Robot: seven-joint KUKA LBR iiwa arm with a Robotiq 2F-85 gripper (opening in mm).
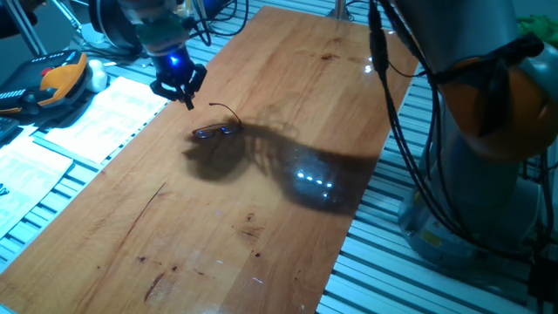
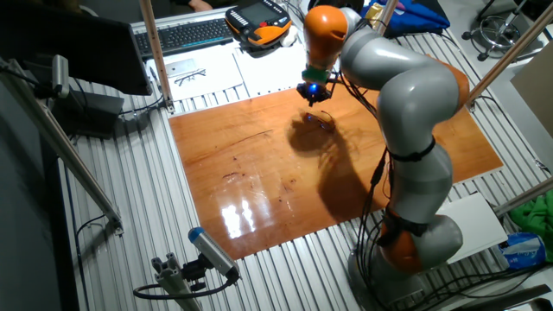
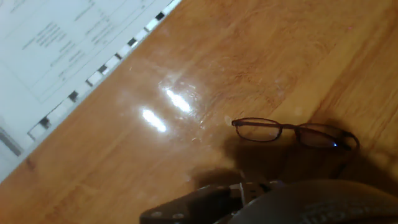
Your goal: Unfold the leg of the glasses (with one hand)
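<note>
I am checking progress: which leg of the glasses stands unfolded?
The leg arching up from the glasses' end away from the gripper; no other leg sticks out.

We see a wooden desk (image 2: pixel 259 173) with a glossy top resting on a ribbed aluminium bench (image 2: pixel 147 207). Bright lamp reflections (image 2: pixel 242 214) glare on the wood. Printed paper sheets (image 1: pixel 96 109) lie beside the desk's far edge. Behind them we find a black keyboard (image 2: pixel 186 34) and an orange-and-black pendant (image 2: pixel 257 23). Slim metal posts (image 2: pixel 154 52) rise at the bench corners.

Two overviews, one wrist close-up
</note>
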